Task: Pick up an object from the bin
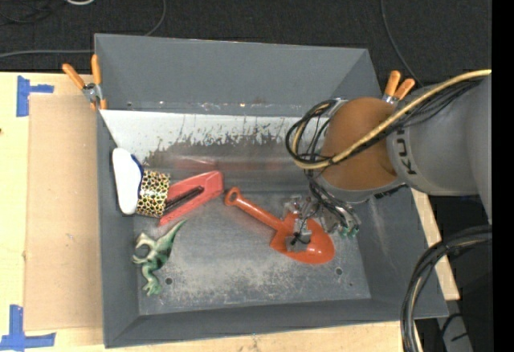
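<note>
The claw (303,231) hung low in the right half of the bin (233,77), directly over the broad bowl of an orange scoop (320,250) whose handle ran up and left. It seemed to touch the bowl, but I could not tell whether the claw was apart or clamped. Well to the left lay a red clip (193,191), a leopard-print roll (152,193) and a green toy lizard (154,254).
</note>
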`<control>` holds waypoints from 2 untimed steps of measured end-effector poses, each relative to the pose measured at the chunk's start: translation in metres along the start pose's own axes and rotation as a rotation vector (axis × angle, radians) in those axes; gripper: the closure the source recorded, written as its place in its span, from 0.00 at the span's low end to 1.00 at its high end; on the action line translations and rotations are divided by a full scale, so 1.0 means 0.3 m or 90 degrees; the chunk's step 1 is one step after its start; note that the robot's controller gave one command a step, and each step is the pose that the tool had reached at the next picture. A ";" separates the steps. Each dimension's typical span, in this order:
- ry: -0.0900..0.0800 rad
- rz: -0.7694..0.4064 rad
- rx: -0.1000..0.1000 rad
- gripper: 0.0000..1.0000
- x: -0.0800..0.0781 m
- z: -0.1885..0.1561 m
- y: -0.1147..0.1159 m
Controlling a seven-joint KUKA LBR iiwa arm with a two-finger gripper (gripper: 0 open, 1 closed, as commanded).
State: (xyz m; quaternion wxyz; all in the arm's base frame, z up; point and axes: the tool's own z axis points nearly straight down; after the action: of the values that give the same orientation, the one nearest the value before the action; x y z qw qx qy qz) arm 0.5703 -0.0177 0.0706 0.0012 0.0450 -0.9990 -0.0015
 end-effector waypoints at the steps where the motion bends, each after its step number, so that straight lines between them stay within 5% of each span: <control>1: 0.000 0.000 0.000 1.00 0.000 0.000 0.000; 2: 0.000 0.000 0.000 1.00 -0.001 -0.003 0.000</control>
State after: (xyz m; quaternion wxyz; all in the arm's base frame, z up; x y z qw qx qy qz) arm 0.5705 -0.0176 0.0716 0.0014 0.0448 -0.9990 -0.0016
